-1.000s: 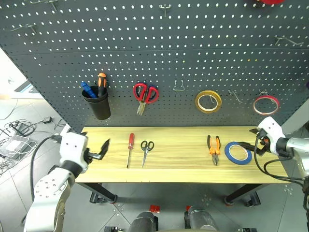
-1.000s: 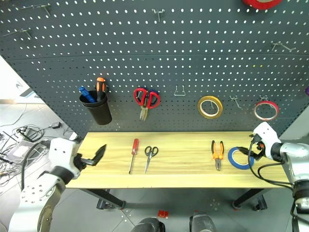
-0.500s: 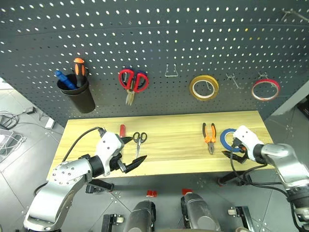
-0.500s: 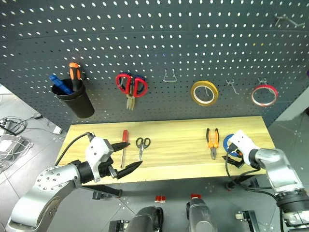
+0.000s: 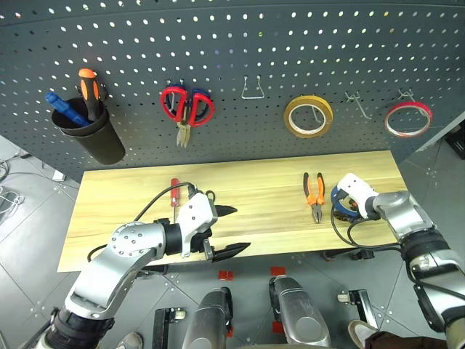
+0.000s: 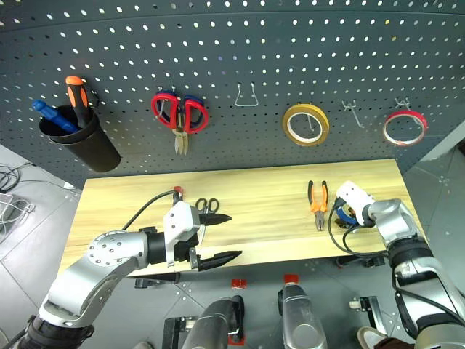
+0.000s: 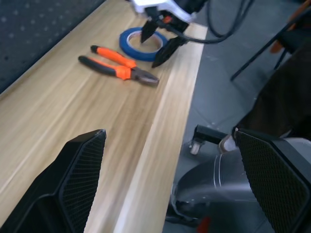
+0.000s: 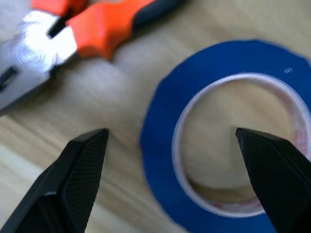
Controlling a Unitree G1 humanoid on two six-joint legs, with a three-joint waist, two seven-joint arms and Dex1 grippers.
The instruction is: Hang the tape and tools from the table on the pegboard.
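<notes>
The table bears one tape, one pliers.

Nothing here carries writing I can read. The blue tape has a tiny pale mark on its upper face, too small to make out as letters or numbers. No label or brand shows on the pliers, the pegboard or the table.
</notes>
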